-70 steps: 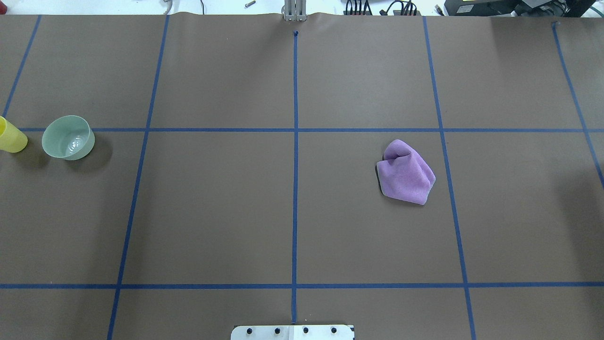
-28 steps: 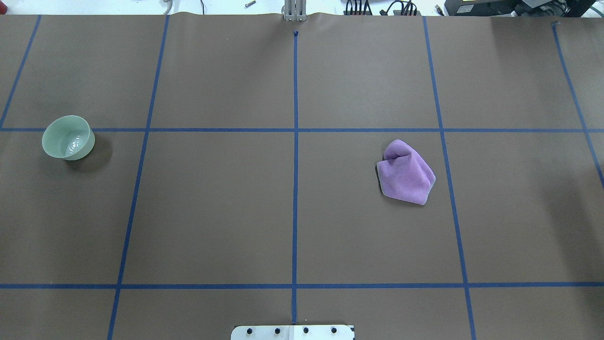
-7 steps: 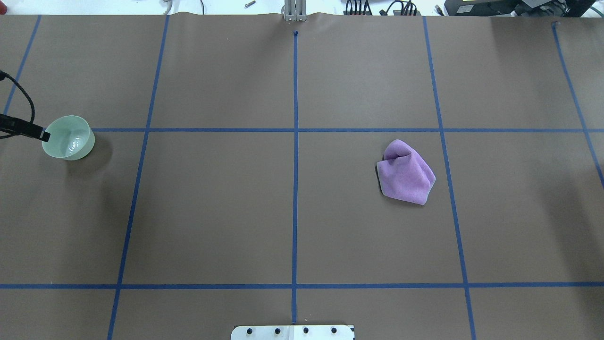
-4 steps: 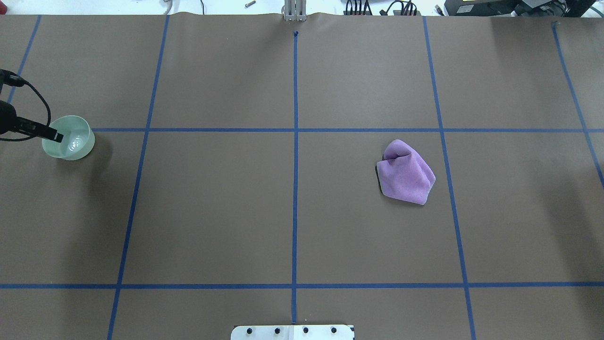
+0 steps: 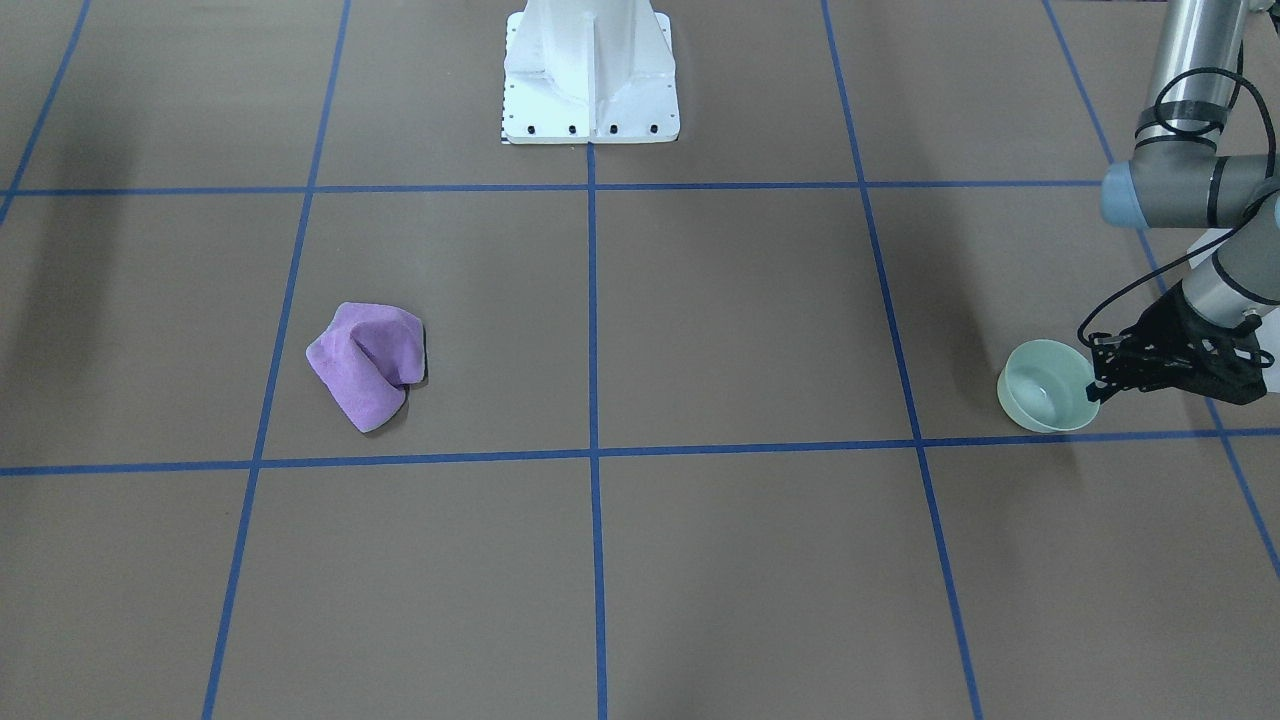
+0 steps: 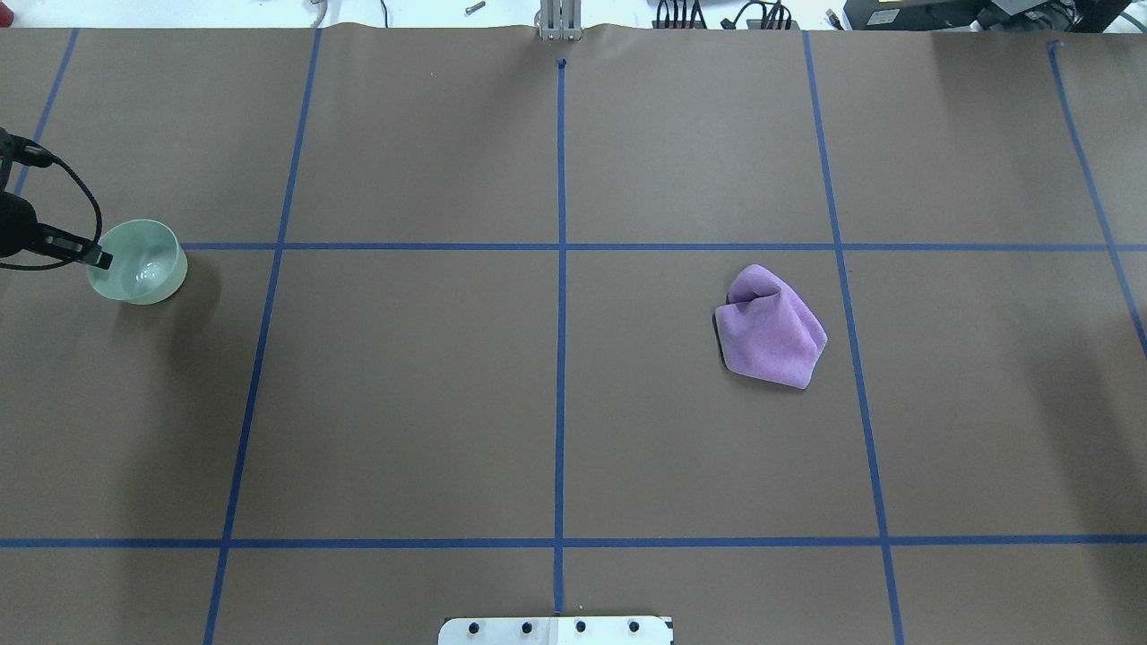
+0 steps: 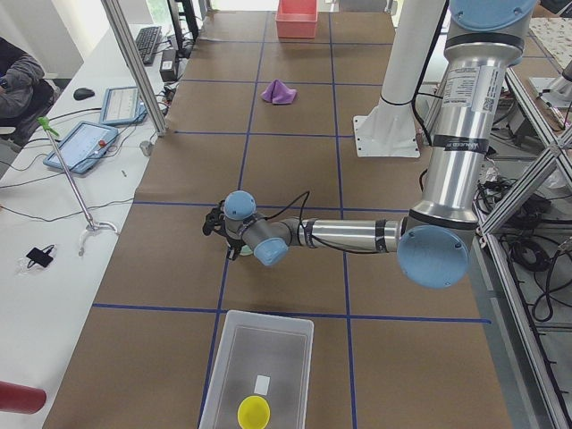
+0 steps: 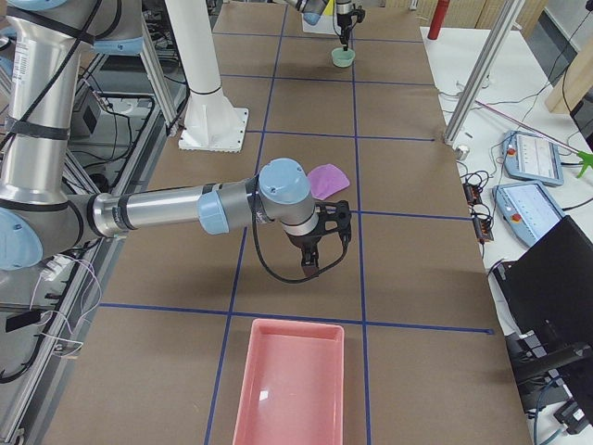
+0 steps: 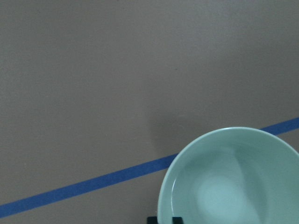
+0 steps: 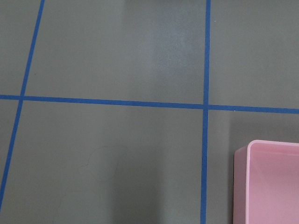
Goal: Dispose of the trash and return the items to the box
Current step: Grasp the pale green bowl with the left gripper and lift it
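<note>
Four fixed views, two wrist close-ups

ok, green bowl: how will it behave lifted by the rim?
The bowl looks like thin, rigid plastic: probably light and stiff. The left gripper sits at one side of its rim, so a lift there would likely leave it hanging tilted. Its glossy wall may slip.

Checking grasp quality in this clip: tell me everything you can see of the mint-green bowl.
The bowl is pale mint-green, round, smooth and glossy, plastic by its look. It stands upright and empty, mouth up, on the brown paper-covered table by a blue tape line, at the robot's left end. The left pincer meets its rim on the side away from the table's centre, fingertips straddling the wall; whether they clamp it cannot be told. Nothing else touches it.
</note>
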